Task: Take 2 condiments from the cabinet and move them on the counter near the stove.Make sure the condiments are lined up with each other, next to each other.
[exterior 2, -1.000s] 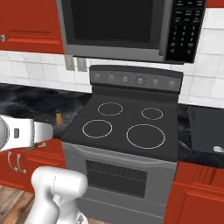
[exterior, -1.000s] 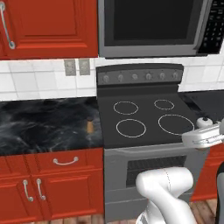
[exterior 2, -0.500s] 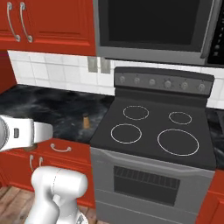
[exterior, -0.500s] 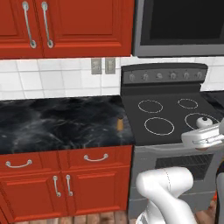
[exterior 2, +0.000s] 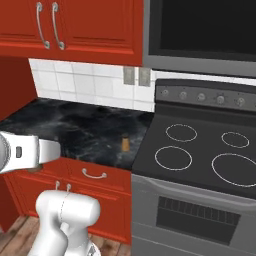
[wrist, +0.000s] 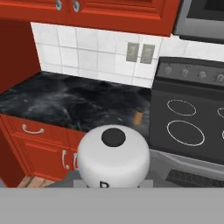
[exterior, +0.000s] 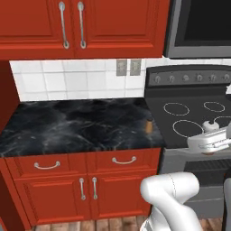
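Small brown wooden condiment mill (exterior: pixel 149 126): upright on the black marble-look counter (exterior: pixel 67 128), near the right front edge, just beside the dark grey electric stove (exterior: pixel 191 115) with white ring burners. Same mill located left of the stove's front-left ring in the right base view (exterior 2: pixel 125 144) and in the hand view (wrist: pixel 138 116).

Glossy red wall cabinet (exterior: pixel 113 22): above the counter, both panelled doors closed, long silver handles (exterior: pixel 72 25) side by side.

Two grey wall plates (exterior: pixel 127 67): on the white tiled backsplash, beside the stove's back panel.

Red drawers (exterior: pixel 45 165) with short handles: directly under the counter.

Gripper: jaws held well apart. A white condiment shaker with a black top sits between them.
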